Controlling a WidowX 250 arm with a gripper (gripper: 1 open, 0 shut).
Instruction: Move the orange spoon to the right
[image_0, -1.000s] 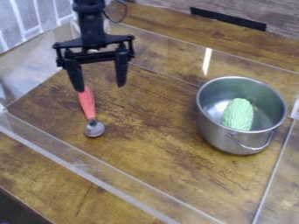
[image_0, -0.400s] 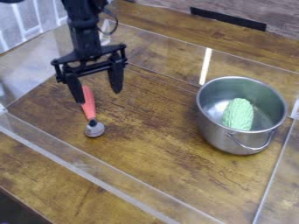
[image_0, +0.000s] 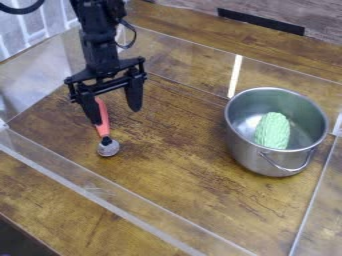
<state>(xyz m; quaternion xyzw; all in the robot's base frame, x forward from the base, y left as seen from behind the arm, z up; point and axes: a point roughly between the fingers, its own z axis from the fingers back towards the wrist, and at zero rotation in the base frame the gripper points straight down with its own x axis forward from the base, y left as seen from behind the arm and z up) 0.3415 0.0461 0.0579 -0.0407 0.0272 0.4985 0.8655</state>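
While the spoon lies untouched at the left, these lines run from that side across to the right.

Bench (image_0: 174, 190): dark wood under a clear walled tray; its near left corner is bare.

Orange spoon (image_0: 99, 122): lying flat at the left, handle toward the back, silver bowl toward the front, well apart from the pot.

Pincer (image_0: 108, 100): pointing straight down over the upper handle, its two dark fingers spread wide with nothing between them; one finger stands left of the handle and the other right. Whether the tips touch the wood I cannot tell.

Step in hand: by my reading, lowering to straddle the handle before pinching.

Doing it well: centre the fingers across the thick handle, not on the round bowl, so the spoon does not swing; go low enough to catch the sides, then squeeze squarely.

Open wood in the middle: a likely place to set the spoon down.

Steel pot (image_0: 278, 133): at the right, holding a green ribbed object (image_0: 273, 130); carry the spoon clear of its rim and stop short of it.
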